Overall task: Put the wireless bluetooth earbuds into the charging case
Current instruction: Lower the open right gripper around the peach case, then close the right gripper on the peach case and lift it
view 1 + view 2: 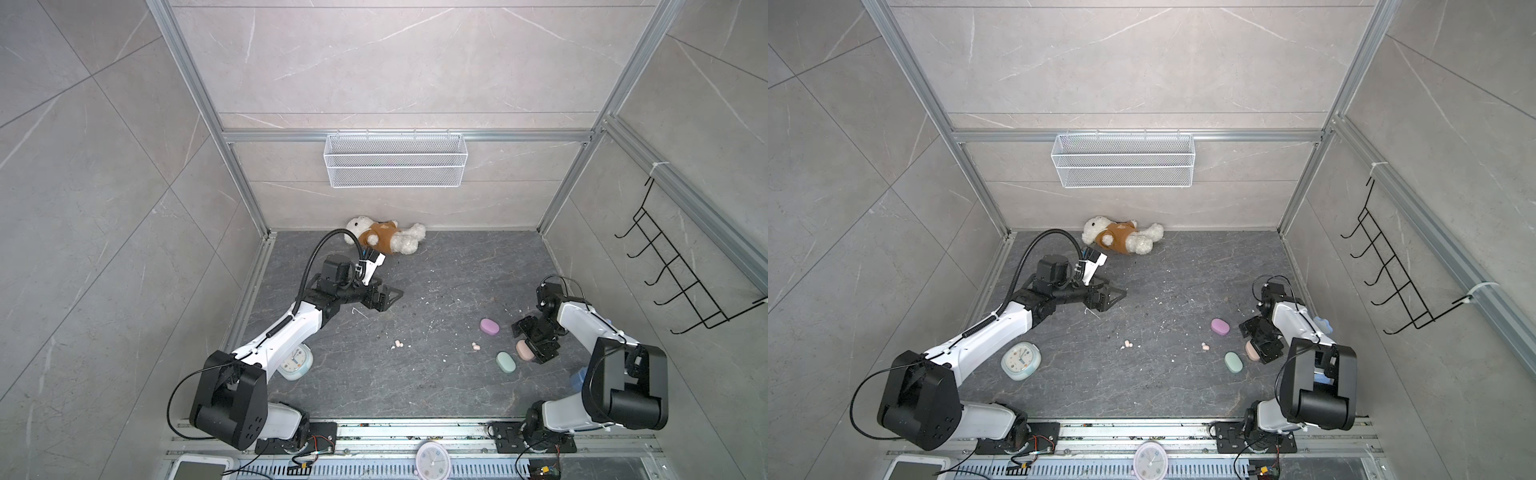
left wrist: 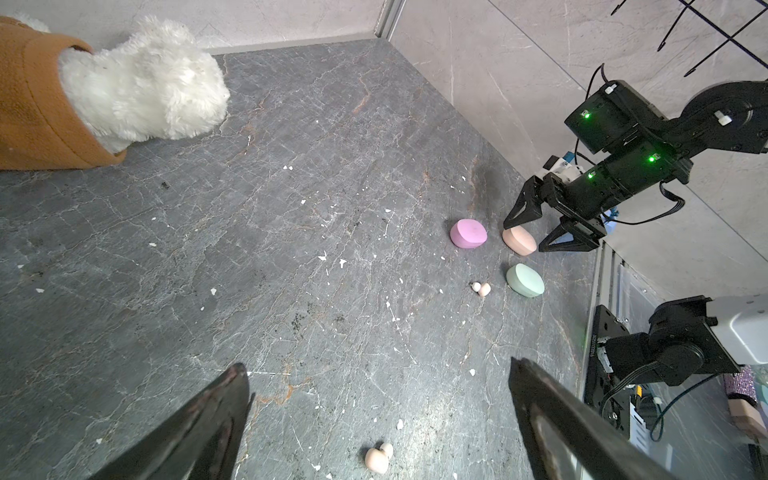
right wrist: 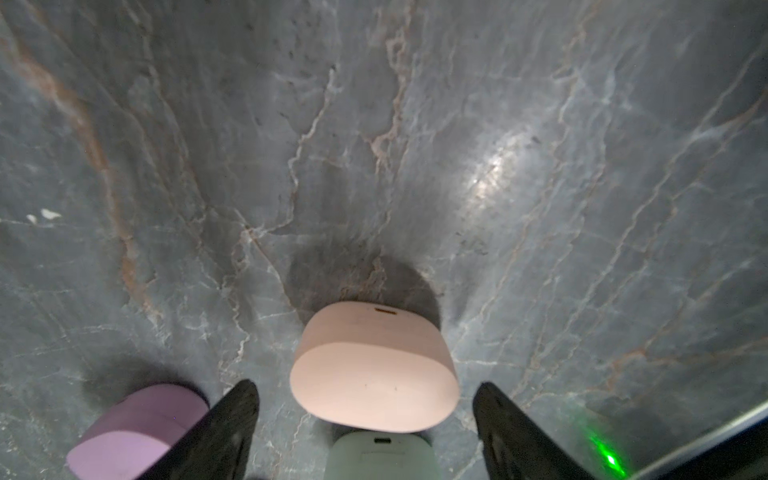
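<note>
Top views: peach earbuds (image 1: 398, 343) lie loose on the counter (image 1: 415, 386); peach case (image 1: 522, 350) is framed by R pincer (image 1: 525, 345).
One pair is seen mid-counter, a second pair (image 1: 475, 345) nearer the mint case (image 1: 505, 360) & lilac case (image 1: 489, 326), touching neither. The peach case, near the mint one, is straddled w/ jaws set wide: in the right wrist view a gap is left each side, nothing gripped. The L pincer (image 1: 392, 301) is held wide & empty above the counter, well apart from the buds, w/ a plush bear (image 1: 386, 237) beyond it by the back wall.
</note>
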`<state>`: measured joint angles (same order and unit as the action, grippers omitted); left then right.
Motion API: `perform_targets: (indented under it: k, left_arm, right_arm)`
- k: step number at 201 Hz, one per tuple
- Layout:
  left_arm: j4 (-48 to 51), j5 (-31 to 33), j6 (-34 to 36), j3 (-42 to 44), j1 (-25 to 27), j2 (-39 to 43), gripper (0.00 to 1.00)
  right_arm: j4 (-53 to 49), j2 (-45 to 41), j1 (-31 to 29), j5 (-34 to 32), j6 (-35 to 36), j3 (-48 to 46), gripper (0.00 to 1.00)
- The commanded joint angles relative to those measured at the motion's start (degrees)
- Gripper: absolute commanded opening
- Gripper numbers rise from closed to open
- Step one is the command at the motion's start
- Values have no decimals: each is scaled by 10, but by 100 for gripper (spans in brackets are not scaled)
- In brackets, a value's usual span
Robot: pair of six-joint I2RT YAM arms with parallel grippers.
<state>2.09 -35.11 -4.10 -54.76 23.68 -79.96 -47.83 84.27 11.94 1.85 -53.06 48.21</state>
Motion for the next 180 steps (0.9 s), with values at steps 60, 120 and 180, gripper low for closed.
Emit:
perform_targets:
  k: [60,120,180]
  left_arm:
    - [-15,-15,4,0,-3,11,100]
    - [-15,-14,4,-1,-3,10,100]
    - [-15,-13,4,0,-4,11,100]
  right_arm:
    - [32,23,-1,-18,-29,-15,80]
    - [37,22,-2,-23,-27,-17,69]
    - [41,11,-2,-16,-25,-20,62]
